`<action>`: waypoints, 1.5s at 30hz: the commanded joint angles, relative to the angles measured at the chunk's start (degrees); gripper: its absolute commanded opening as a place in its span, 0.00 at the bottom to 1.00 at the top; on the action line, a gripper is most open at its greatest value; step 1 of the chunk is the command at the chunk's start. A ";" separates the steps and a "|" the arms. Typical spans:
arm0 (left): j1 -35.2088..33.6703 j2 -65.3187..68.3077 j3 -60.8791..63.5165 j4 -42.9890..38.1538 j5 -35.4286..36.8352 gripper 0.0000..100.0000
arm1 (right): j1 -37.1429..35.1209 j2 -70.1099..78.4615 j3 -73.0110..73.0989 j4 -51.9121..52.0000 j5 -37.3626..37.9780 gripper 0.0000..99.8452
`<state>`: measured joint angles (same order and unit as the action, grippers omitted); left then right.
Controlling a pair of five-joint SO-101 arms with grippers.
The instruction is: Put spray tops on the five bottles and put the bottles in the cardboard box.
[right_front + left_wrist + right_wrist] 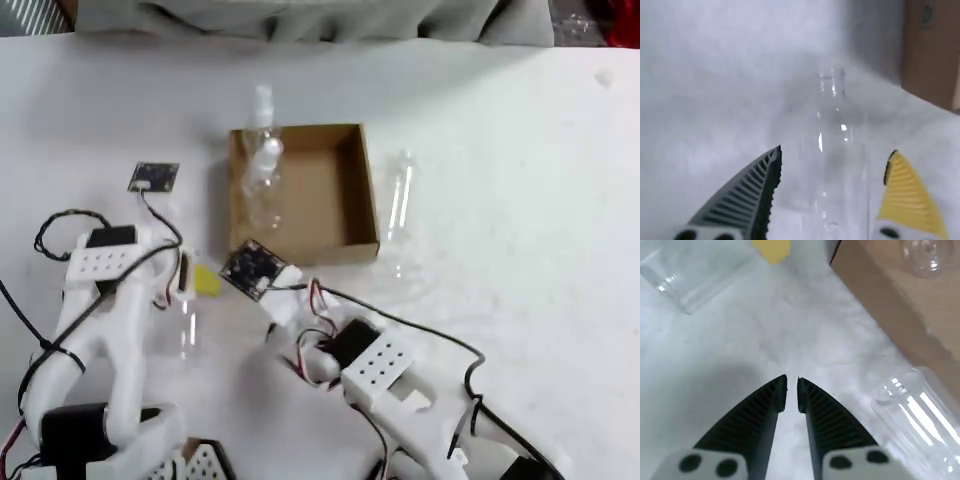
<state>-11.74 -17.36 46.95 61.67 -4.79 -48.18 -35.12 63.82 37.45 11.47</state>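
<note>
My open left gripper (835, 152) straddles a clear bottle (832, 115) that looks light, slick and easily dented.
At lower centre my fingers (740, 200) stand wide on either side, gripping nothing; I'd take it gently by the stiffer shoulder under the bare neck. My right gripper (792, 382) is all but closed, empty. Beyond, upper right, is the cardboard box (932, 50).

Robotics lab, white table (520, 180), loose cables (60, 215)

White desk (540, 200) before me, surface matte, faintly mottled. Grey crumpled fabric (300, 20) along desk's far edge. Striped thing (28, 14) at far left corner, red thing (618, 18) at far right corner; cannot tell what either is. Small pale spot (603, 77) on desk, far right.
</note>
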 commanded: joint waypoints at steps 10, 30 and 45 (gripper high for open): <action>0.57 3.38 -5.80 0.70 0.79 0.29 | 0.66 -1.10 -0.18 -0.04 0.35 0.02; 1.63 19.21 -18.81 8.00 3.96 0.18 | 0.66 -1.10 -0.18 -0.92 0.35 0.02; 0.22 18.77 -18.81 7.91 4.13 0.02 | 8.84 -1.36 -4.48 7.69 6.68 0.02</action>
<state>-9.01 1.80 30.86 68.97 -1.19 -42.29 -35.21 63.38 41.23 14.99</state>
